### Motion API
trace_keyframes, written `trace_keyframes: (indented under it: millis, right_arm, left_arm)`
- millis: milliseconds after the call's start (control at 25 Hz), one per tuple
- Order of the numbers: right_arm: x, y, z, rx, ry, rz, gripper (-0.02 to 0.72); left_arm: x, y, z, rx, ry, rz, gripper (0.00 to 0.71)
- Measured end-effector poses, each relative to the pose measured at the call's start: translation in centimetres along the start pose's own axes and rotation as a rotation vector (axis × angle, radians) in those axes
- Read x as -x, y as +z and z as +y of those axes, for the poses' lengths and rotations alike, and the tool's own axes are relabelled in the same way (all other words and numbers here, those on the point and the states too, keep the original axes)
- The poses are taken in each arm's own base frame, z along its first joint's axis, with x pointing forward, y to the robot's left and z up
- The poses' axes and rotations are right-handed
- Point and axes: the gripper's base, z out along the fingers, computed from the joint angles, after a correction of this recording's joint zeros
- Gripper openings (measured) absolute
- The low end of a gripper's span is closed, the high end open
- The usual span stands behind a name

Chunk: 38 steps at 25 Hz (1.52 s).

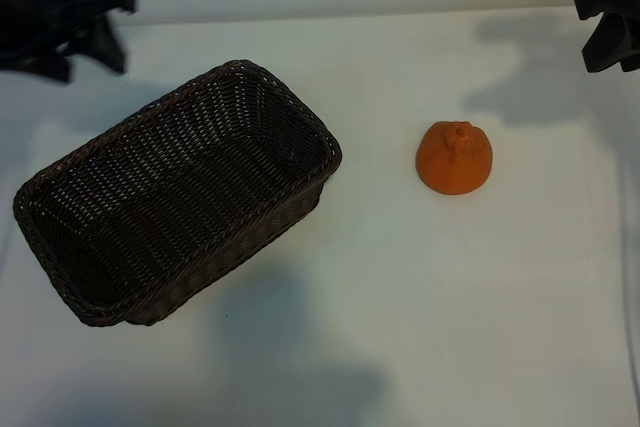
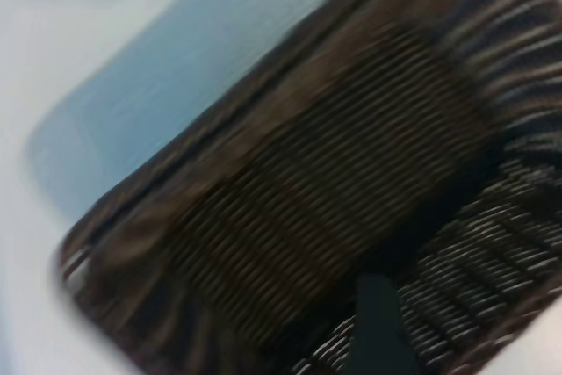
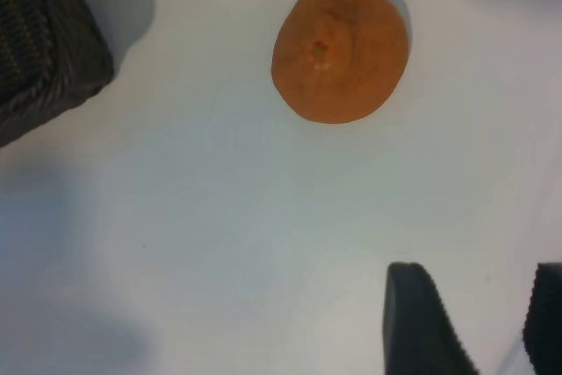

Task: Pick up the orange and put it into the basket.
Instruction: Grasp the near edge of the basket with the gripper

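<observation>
We are hovering our right tool [image 3: 474,322], part open and empty, near the orange [image 1: 455,158]; our left tool [image 1: 60,17], wide, is moving over the basket [image 1: 175,192].

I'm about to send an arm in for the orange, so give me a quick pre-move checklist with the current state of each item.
1. Small round orange fruit sits free on the white table, nothing touching it: ok.
2. Large dark brown woven wicker basket holds nothing, mouth facing up: ok.
3. Orange and basket stand apart, with bare table between them: ok.
4. Right gripper has its jaws open, nothing between them, short of the orange: ok.
5. Left gripper hangs over the basket, away from the orange: ok.
6. Left jaws holding anything: no.
</observation>
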Motion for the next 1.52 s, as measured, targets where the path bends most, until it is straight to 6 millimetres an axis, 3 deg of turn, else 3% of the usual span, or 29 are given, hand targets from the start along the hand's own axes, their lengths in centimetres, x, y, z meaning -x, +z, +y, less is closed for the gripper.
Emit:
trace_keyframes:
  millis: [160,320,680,1000,1520]
  right_arm:
    - [0.0,0.0,0.0,0.0,-0.001,0.0,0.328]
    - [0.0,0.0,0.0,0.0,-0.001,0.0,0.328]
    - [0.0,0.0,0.0,0.0,-0.002,0.0,0.328]
    - [0.0,0.0,0.0,0.0,-0.002,0.0,0.328]
    - [0.0,0.0,0.0,0.0,-0.002,0.0,0.328]
  left_arm:
    - [0.0,-0.3,2.3,0.098,-0.108,-0.024,0.526]
    - [-0.9,-0.5,2.8,0.116,-0.161,-0.024,0.526]
    - [-4.1,3.9,4.2,0.192,-0.293,0.149,0.526]
    - [-6.2,6.2,5.5,0.306,-0.353,0.23,0.526]
    - [-6.0,6.8,5.7,0.304,-0.366,0.165,0.526]
